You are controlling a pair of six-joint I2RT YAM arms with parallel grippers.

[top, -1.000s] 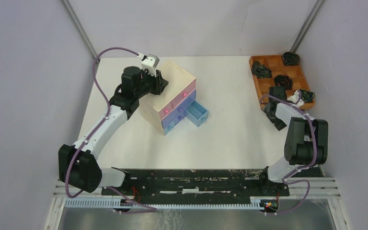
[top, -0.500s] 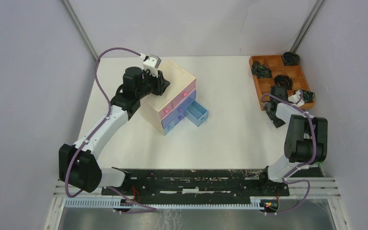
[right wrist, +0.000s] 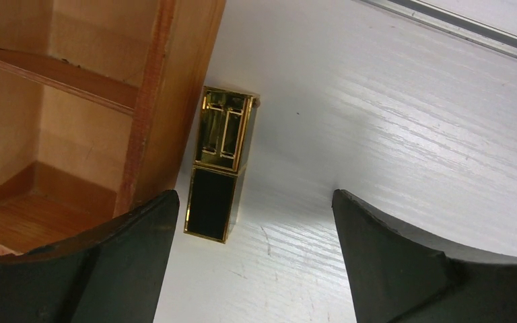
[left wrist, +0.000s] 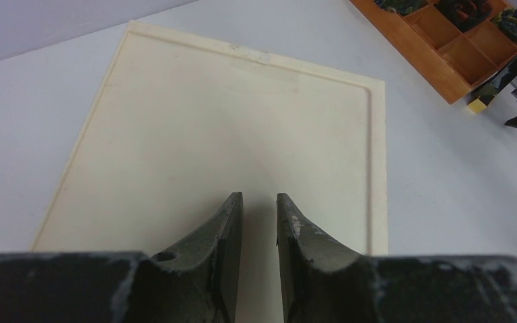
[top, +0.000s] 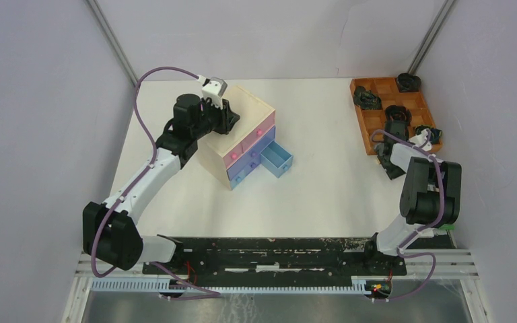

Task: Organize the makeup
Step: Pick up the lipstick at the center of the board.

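The right gripper hangs spread wide over the gold-and-black square tube, which lies tight against the orange-brown wooden grid tray — the tray-side finger could catch that wall and skew the tube.

Robot lab test cell.
Enclosed by plain grey panels and metal posts; black mounting rail at white counter near edge.
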